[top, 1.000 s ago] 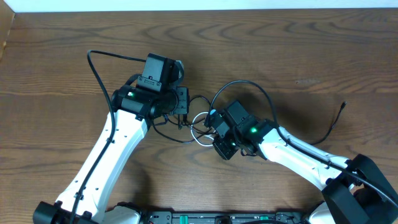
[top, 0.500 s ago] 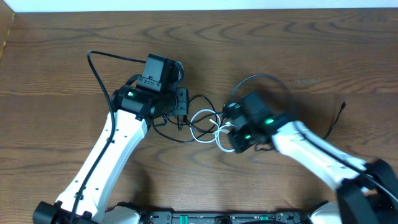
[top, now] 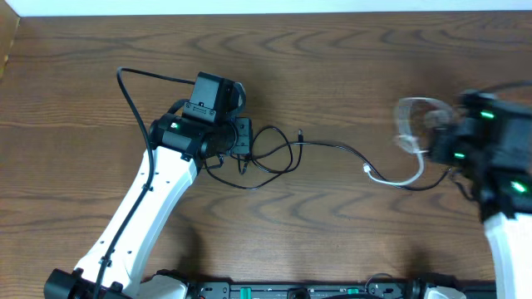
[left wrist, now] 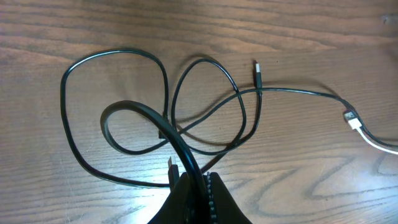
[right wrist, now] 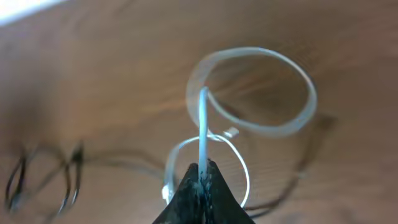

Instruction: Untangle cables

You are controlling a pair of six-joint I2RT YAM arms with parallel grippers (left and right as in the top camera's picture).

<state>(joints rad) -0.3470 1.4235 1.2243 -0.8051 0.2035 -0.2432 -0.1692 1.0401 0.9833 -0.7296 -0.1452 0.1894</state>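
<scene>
My left gripper point(top: 241, 143) point(left wrist: 198, 179) is shut on a black cable point(left wrist: 143, 112) that loops on the wood in front of it point(top: 270, 158). A thin black strand point(top: 332, 146) runs right from the loops, with a plug end point(left wrist: 257, 70) near the centre. My right gripper point(top: 440, 145) point(right wrist: 202, 169) is shut on the white cable point(right wrist: 255, 87), which curls in blurred loops point(top: 411, 124) at the right. Its white plug point(top: 368, 170) point(left wrist: 352, 119) lies on the table between the arms.
The wooden table point(top: 349, 66) runs to a pale wall strip at the back. The left arm's own thicker black cable point(top: 129, 87) arcs at the back left. Both arm bodies cover the front left and front right.
My right gripper has pulled the white cable fast to the right, out of the black loops by the left gripper. The left arm has stayed still, holding the black cable.
</scene>
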